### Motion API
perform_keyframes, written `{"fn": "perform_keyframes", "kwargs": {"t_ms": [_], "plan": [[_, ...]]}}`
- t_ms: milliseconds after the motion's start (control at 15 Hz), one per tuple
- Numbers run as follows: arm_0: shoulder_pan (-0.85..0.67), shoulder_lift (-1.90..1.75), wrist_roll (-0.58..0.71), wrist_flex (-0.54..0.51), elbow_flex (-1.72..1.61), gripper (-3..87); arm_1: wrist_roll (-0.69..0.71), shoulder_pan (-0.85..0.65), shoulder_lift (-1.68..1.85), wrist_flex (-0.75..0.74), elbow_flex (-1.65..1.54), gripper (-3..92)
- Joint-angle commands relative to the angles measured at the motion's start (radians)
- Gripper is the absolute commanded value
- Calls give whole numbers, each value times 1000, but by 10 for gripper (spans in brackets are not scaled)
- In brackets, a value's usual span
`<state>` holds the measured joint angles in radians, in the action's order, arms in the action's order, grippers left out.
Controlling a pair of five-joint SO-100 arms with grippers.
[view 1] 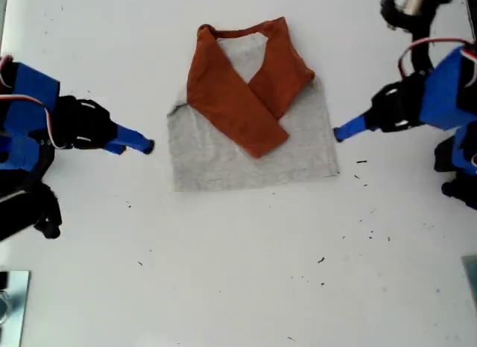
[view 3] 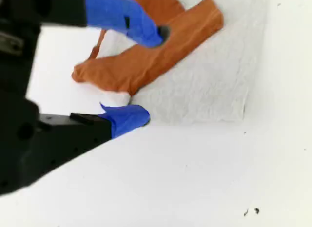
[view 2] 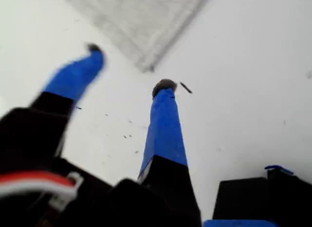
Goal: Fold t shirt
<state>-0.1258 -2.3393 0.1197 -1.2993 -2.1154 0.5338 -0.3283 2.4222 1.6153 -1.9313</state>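
Done: t shirt (view 1: 252,157) lies flat on the counter (view 1: 246,280), both orange sleeves crossed over its grey body.
Left: folding the body.
Grippers: first gripper (view 2: 127,67) and second gripper (view 3: 148,76) both released, empty.

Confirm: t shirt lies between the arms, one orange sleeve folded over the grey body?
Wrong on the sleeves: both orange sleeves of the t shirt are folded over its grey body, crossing each other, as the exterior view shows. The rest holds.

T shirt (view 1: 298,150) matt heathered cloth; table (view 1: 238,287) smooth white, maybe laminate.
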Motion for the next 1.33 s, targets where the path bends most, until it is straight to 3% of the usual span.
{"fn": "perform_keyframes", "kwargs": {"t_ms": [0, 333, 600, 733, 867, 933, 1000, 1267], "plan": [[75, 249, 38, -74, 327, 319, 31, 20, -192, 67, 287, 366], [72, 413, 26, 242, 75, 308, -71, 78, -293, -270, -97, 329], [17, 623, 26, 380, 74, 308, -114, 104, -540, -431, -123, 316], [-32, 723, 32, 408, 97, 256, -123, 107, -641, -492, -129, 282], [-41, 767, 35, 408, 118, 1, -123, 112, -672, -558, -137, 158], [-32, 765, 32, 408, 118, -3, -123, 109, -673, -584, -147, 59], [-28, 764, 29, 408, 121, -3, -117, 114, -672, -601, -150, 34], [41, 738, 46, 370, 215, -3, -103, 181, -554, -571, -133, 32]]}}
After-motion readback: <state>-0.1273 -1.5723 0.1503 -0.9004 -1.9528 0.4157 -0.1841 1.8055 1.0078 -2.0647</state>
